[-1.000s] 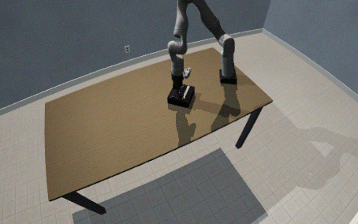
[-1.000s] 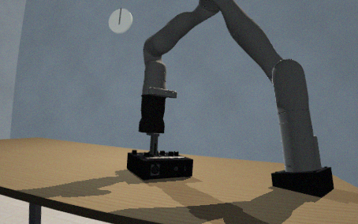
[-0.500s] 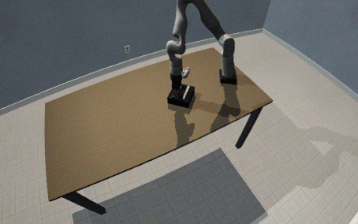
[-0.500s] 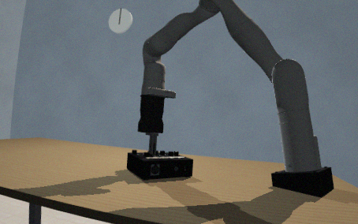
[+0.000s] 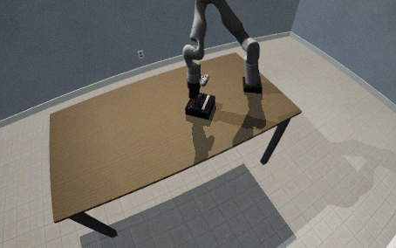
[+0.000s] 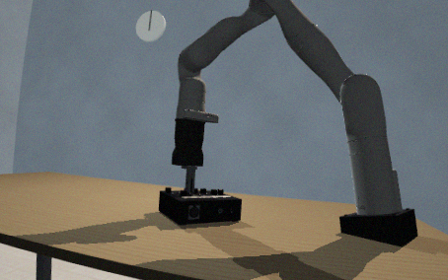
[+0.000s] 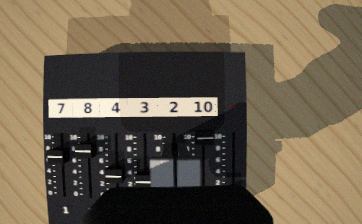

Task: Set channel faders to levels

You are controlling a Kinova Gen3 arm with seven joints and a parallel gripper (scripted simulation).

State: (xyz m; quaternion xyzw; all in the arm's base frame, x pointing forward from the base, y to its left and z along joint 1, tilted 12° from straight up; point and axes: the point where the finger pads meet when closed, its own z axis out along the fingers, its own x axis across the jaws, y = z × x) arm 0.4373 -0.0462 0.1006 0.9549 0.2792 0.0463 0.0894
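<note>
The black lighting desk stands flat on the table. Its tape reads 7, 8, 4, 3, 2, 10. In the wrist view, the first cap is near 7, the second cap near 8, the third cap near 4, the fourth cap near 3, and the sixth cap at 10. My gripper is shut and empty, its tips low over the fifth channel. The fifth cap is hidden. The master cap cannot be made out.
The arm's black base stands on the wooden table, to the right of the desk in the top and exterior views. Arm shadows cross the desk and the table. The gripper body hides the desk's lower part in the wrist view.
</note>
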